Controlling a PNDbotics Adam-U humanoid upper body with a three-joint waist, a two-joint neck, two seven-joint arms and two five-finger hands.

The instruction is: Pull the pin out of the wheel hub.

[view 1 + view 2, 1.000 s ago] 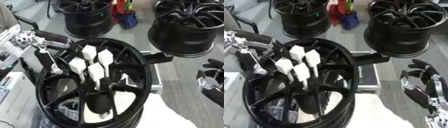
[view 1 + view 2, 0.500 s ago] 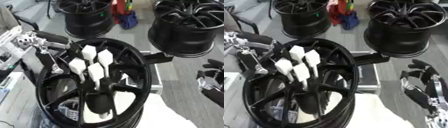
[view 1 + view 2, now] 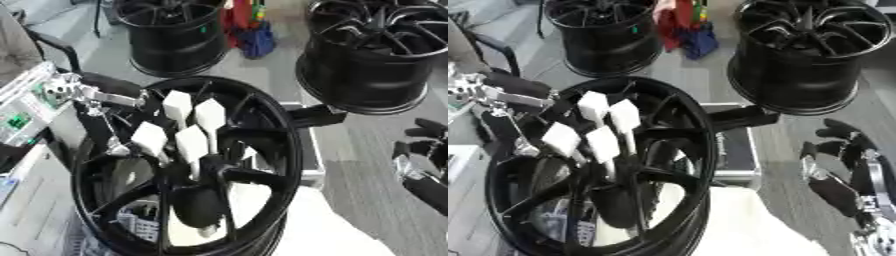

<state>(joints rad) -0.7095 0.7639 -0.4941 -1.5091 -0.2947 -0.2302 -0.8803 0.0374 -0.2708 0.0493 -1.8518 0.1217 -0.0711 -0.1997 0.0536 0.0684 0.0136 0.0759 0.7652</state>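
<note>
I had my left hand (image 3: 87, 95) at the black spoked wheel hub's (image 3: 262, 150) upper-left rim; its fingers were partly closed. Four white block-headed pins (image 3: 192, 142) stood in the hub centre, the leftmost tilted in my left hand's grip. Next I judged I'd pull that one out; my right hand (image 3: 842, 170) idled, fingers relaxed.

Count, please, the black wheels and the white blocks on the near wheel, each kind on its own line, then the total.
Black wheels: 3, the near wheel, the far left wheel, the far right wheel.
White blocks: 4.
Total: 7.
</note>
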